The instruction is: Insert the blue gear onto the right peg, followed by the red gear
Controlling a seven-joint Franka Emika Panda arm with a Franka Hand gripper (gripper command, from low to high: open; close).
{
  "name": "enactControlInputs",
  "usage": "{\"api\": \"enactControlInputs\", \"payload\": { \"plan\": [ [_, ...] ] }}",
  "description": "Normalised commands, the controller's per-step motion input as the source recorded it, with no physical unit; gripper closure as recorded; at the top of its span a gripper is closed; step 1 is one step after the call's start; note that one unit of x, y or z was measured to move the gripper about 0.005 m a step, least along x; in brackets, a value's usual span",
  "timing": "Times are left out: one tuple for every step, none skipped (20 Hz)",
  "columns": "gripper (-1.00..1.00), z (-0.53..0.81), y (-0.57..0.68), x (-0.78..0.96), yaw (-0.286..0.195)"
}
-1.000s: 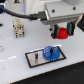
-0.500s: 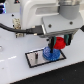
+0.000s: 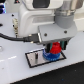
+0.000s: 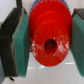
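My gripper (image 3: 56,49) is shut on the red gear (image 3: 56,47) and holds it just above the blue gear (image 3: 50,55). The blue gear lies on the exterior view's right part of the black-bordered grey base plate (image 3: 33,58). The right peg is hidden under the gears. In the wrist view the red gear (image 4: 49,42) fills the middle, clamped between two teal pads (image 4: 21,45). Its centre hole is dark. The blue gear's toothed rim (image 4: 47,4) shows just past it.
The white arm body (image 3: 35,20) and a black cable (image 3: 10,36) fill the exterior view's upper part. The white tabletop (image 3: 20,75) lies around the plate. The plate's other half is grey with a dark upright peg.
The gripper has carried the red gear from beyond the plate to over the blue gear, then lowered it closer. The blue gear has stayed on the plate.
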Motion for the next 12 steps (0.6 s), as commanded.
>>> {"api": "enactControlInputs", "payload": {
  "plan": [
    [1.0,0.0,0.0,0.05,0.0],
    [1.0,0.01,0.0,0.04,0.0],
    [1.0,-0.01,0.01,0.03,0.0],
    [1.0,0.18,0.04,0.03,0.0],
    [1.0,0.44,0.06,-0.01,0.0],
    [1.0,0.41,0.05,0.02,0.0],
    [1.0,0.47,0.05,0.02,0.0],
    [1.0,0.45,-0.01,0.01,0.0],
    [1.0,0.57,0.02,0.03,0.0],
    [1.0,0.45,0.01,-0.01,0.0],
    [1.0,0.4,0.01,0.01,0.0],
    [1.0,0.13,0.01,-0.01,0.0]
  ]
}}
